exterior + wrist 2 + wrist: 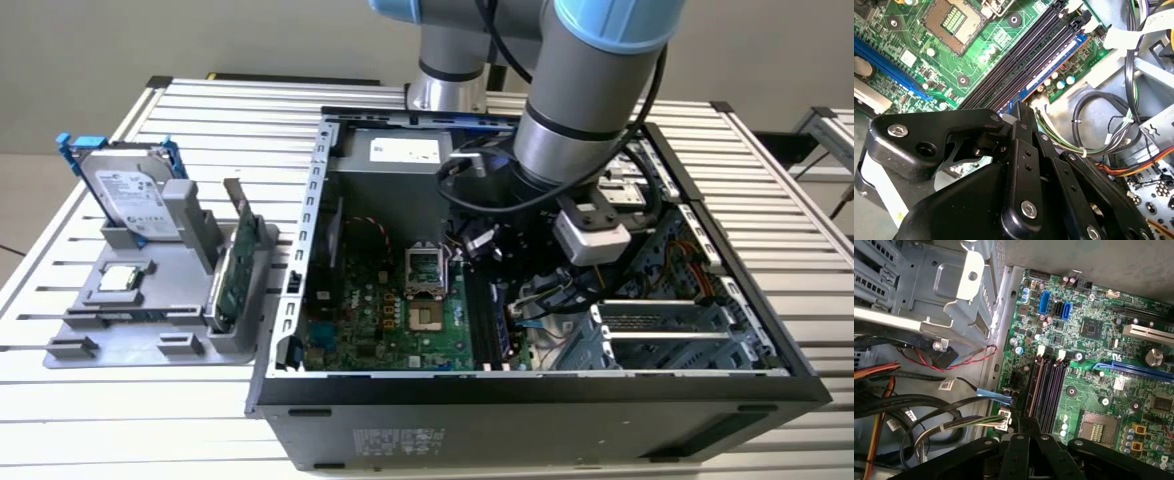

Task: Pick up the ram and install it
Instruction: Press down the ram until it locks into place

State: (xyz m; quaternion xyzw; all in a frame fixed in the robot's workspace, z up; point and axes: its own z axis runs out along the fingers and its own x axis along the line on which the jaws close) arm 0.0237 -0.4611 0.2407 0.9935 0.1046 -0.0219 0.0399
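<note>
Fingers [1023, 120] drawn narrow at the ram [1054, 72].
I meet its near end in the slot farthest from the processor socket [951, 20], aligned lengthwise, apparently to seat it squarely; actual grip unclear.

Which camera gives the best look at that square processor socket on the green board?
The second wrist view: the processor socket is nearest and largest there, and its grid of contacts is plain to see. The first wrist view shows the socket whole but smaller, and the exterior view shows it smaller still.
</note>
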